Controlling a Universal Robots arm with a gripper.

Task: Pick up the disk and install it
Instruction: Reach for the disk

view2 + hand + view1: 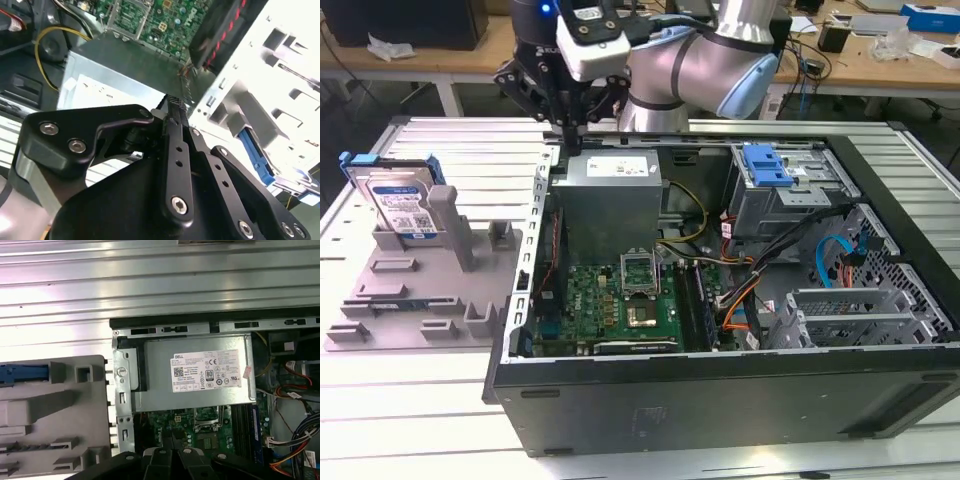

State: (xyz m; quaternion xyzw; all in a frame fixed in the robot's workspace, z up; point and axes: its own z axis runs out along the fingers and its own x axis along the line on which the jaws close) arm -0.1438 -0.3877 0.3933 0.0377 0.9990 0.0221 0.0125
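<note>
While the gripper [567, 128] hangs over the wall of the computer case [720, 385] beside the power supply [610, 195] in the exterior view, you risk clipping that edge on a low sweep. The disk [400, 205] stands upright on the grey tray [420, 300], well apart from the jaws toward the exterior view's left. In the second wrist view, the jaws look closed together on nothing. In the first wrist view, the disk's blue edge [22, 374] sits on the tray, outside the case.

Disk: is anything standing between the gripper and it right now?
Only the tall grey post of the tray, at the disk's edge toward the gripper in the exterior view; above the disk nothing visible stands.
</note>
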